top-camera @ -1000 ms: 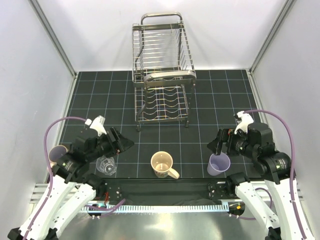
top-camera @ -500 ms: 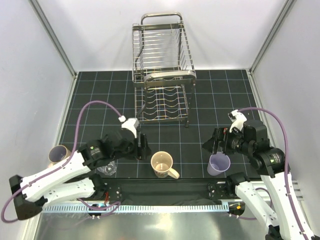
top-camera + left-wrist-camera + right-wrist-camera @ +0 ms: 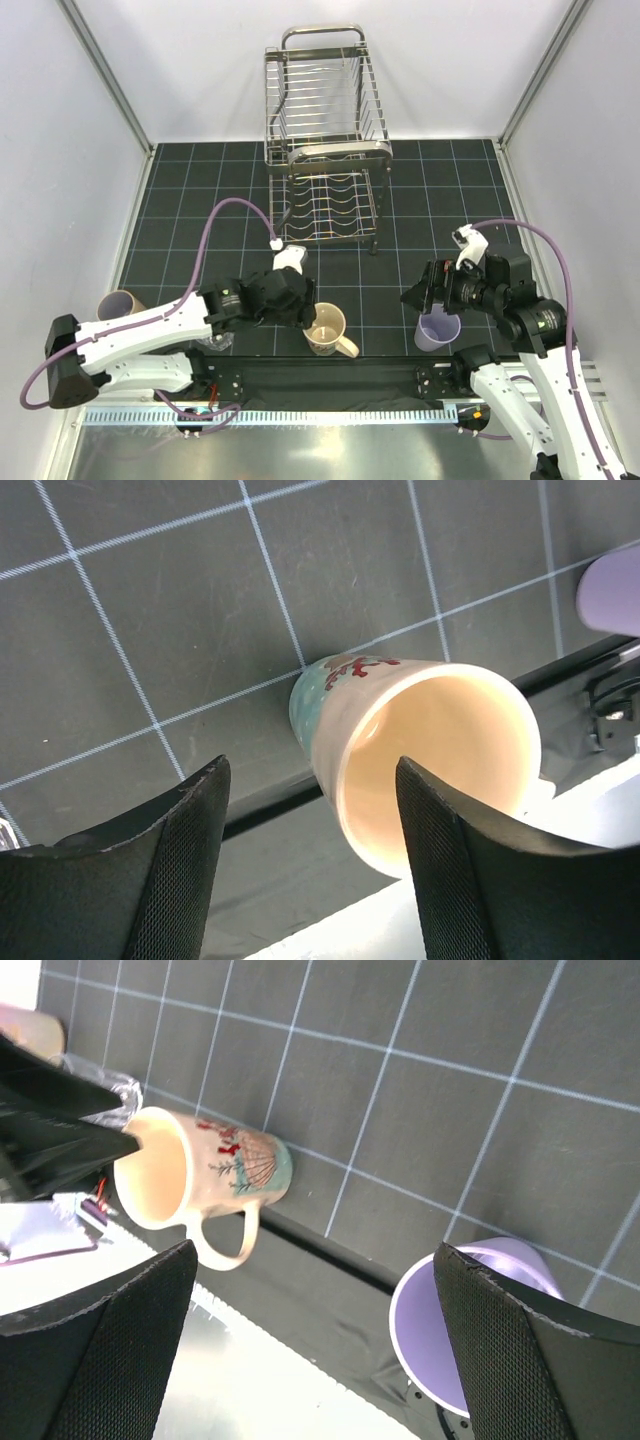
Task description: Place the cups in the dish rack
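Gridded black mat (image 3: 200,190): dish rack (image 3: 322,150) stands well behind printed mug (image 3: 326,328), lavender tumbler (image 3: 438,330).

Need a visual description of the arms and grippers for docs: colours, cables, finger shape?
Both match: white moulded link shells on the left arm and right arm, black housings at joints and wrists. A purple cable loops to each wrist, by a small white module. The fingers are black, broad wedges with fine mesh-textured inner faces.
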You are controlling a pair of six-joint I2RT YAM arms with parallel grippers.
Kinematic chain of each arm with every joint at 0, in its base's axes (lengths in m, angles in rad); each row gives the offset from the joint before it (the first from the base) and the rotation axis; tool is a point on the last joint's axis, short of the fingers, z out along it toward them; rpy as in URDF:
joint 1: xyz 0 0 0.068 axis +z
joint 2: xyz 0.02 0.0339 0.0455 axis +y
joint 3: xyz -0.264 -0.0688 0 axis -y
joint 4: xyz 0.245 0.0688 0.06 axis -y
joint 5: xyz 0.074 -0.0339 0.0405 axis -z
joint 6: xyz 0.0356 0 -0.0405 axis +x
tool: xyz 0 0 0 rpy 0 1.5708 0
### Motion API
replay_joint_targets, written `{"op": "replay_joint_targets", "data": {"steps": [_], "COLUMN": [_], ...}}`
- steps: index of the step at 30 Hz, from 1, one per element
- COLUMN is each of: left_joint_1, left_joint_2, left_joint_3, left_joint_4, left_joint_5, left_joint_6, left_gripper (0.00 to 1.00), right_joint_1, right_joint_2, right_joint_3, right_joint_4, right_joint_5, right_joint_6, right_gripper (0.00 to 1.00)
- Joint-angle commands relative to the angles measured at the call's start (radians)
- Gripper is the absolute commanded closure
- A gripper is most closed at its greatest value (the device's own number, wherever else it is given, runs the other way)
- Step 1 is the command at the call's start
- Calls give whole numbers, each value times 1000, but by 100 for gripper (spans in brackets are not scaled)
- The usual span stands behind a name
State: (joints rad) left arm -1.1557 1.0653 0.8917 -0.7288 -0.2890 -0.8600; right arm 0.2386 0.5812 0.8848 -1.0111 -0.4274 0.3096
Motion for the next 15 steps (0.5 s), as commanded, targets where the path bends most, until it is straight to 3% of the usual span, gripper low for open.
{"op": "replay_joint_targets", "data": {"steps": [1,8,15], "left_joint_1": [-12,-12,-12], "left_joint_2": [36,77,97], "left_joint_3": [12,-5,-42], "left_joint_4": [60,104,118], "left_joint_5": [-24,1,25], "left_joint_6": [-11,-7,-24], "left_gripper": [35,43,52], "right_joint_1": [5,33,100], "right_joint_2": [-11,15,75], "right_joint_3": [-23,-61,-21], "right_joint_4": [28,37,26], "right_joint_5": [-72,-125,-67], "right_joint_6": [6,43,33], "right_gripper": [0,0,0]}}
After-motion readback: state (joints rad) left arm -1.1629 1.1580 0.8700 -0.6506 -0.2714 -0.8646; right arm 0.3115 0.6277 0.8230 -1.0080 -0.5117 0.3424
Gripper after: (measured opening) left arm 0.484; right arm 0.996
